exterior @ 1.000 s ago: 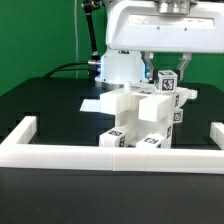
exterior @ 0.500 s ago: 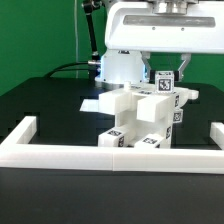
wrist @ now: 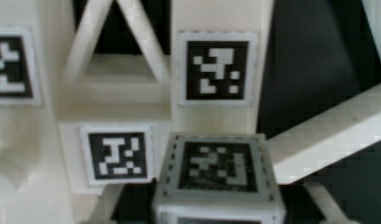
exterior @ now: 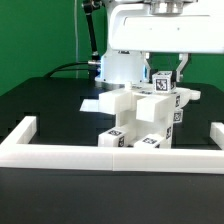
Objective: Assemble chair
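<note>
The partly built white chair (exterior: 140, 115) stands in the middle of the black table, with tag markers on several of its blocks. My gripper (exterior: 165, 80) hangs over its upper part on the exterior view's right, shut on a small white tagged piece (exterior: 163, 85) that sits at the chair's top. In the wrist view this piece (wrist: 217, 165) fills the space between my fingers, my gripper (wrist: 219, 205) being shut on its sides. Tagged chair blocks (wrist: 217, 65) and slanted bars lie right beyond it. Whether the piece touches the chair I cannot tell.
A long white border frame (exterior: 110, 152) runs along the front and up both sides of the table. The marker board (exterior: 97, 103) lies flat behind the chair toward the exterior view's left. The robot's base (exterior: 122, 65) and a cable (exterior: 65, 69) stand at the back.
My gripper with the small piece has turned in place. The chair has not moved.
</note>
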Available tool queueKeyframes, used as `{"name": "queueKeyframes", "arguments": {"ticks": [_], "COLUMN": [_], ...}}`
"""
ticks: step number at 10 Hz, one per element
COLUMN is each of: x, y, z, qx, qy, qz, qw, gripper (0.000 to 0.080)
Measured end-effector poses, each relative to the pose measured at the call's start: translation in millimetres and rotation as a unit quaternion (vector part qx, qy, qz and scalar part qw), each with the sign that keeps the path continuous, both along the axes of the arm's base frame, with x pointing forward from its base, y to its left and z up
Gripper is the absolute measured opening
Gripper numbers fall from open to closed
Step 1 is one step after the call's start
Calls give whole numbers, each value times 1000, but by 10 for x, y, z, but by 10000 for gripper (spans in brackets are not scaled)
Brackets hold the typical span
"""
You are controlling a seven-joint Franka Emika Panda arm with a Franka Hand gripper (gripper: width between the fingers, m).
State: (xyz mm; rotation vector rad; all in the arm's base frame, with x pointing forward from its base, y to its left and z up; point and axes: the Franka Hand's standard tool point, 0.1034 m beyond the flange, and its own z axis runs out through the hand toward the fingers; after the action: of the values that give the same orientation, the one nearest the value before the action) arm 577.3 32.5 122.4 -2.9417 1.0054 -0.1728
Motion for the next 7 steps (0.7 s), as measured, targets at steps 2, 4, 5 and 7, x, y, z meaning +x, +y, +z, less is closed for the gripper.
{"name": "queueKeyframes", "arguments": {"ticks": [2,4,5,7], "x": [-2,-1,3,13], "y": [11,13,17,40], "z": [-2,-3,-4,-2], "qx": [10,23,32,45], "qy": [0,-1,-1,-1], "qz": [-75,-162,-205,-288], "qw": [997,987,978,956], "gripper": [288,288,288,289]}}
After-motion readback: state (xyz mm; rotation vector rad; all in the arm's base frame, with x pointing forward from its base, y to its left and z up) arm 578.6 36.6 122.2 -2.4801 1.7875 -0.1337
